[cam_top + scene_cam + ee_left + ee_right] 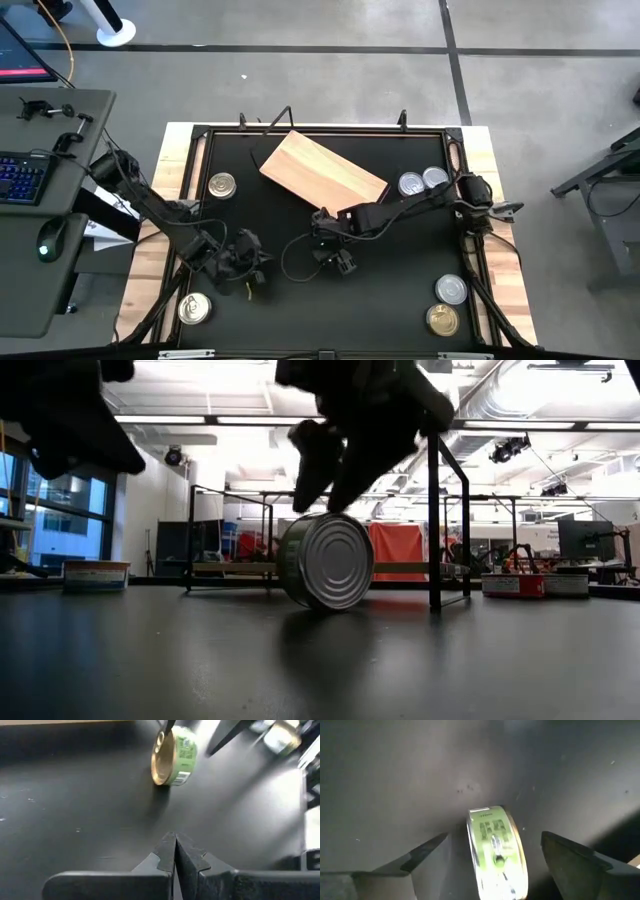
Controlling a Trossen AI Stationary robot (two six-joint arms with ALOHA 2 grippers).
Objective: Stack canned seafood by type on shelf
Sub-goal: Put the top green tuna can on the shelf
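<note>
A green-labelled tin (327, 560) is standing on its edge on the black table (320, 660), nearest the low camera, its ribbed silver face turned this way. The right gripper (492, 850) is hanging directly over it with its two fingers (427, 851) spread wide, one on each side of the tin and neither touching it. From above, that gripper (333, 262) is sitting near the middle of the table, just in front of the shelf (322, 172).

The left gripper (175, 851) is resting low over the table to the left of the standing tin, its fingers pressed together on nothing, pointing toward the tin (172, 756), which is showing a gold-coloured face on that side.

Along the front edge, a gold-lidded tin (194, 308) is lying flat at the left corner, and a silver tin (452, 290) and a gold one (442, 320) are lying just beside each other at the right corner.

Farther back, the shelf is standing upright and skewed across the rear middle of the table with nothing on it. A gold-lidded tin (222, 185) is sitting well to its left, and two silver-lidded tins (423, 182) are sitting side by side just off its right end.
</note>
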